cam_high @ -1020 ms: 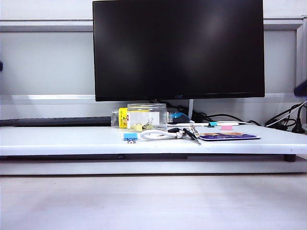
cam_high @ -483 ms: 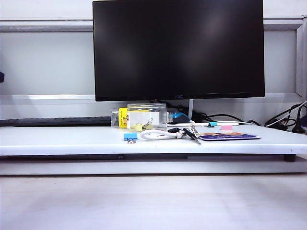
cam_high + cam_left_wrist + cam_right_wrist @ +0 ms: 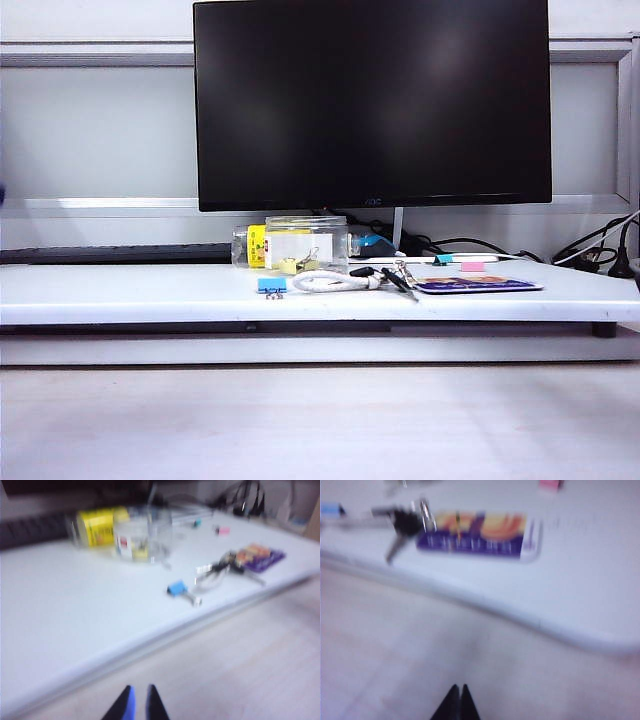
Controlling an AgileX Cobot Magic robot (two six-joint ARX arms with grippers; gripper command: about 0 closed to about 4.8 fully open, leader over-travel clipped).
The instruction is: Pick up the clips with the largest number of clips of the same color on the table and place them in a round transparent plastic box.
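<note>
The round transparent plastic box (image 3: 306,243) stood on the white counter (image 3: 130,292), back from its front edge and below the dark monitor (image 3: 372,103). Pale-yellow clips (image 3: 291,265) showed through its clear wall, low down beside the white label; how many lay inside could not be told. Touching or just behind the box on its left lay a smaller clear bottle (image 3: 250,246) with a yellow label.

In front of the box, nearer the front edge, sat a blue clip (image 3: 271,285), and just beside it a loop of white cord (image 3: 330,283) leading to a bunch of keys (image 3: 395,276). Beyond the keys, toward the counter's right end, a purple card (image 3: 475,285) lay flat. Behind it, toward the back edge, a teal clip (image 3: 442,260) and a pink clip (image 3: 472,266) rested a little apart from each other.

Neither arm appeared in the exterior view. In the blurred left wrist view the left gripper (image 3: 137,702) hung off the counter, out past its front edge, its jaws slightly apart with a narrow gap and nothing between them; the box (image 3: 145,540) and blue clip (image 3: 176,587) lay well away from it. The right gripper (image 3: 458,700) likewise hung beyond the front edge, near the card (image 3: 477,537) end, jaws pressed together and empty.
</note>
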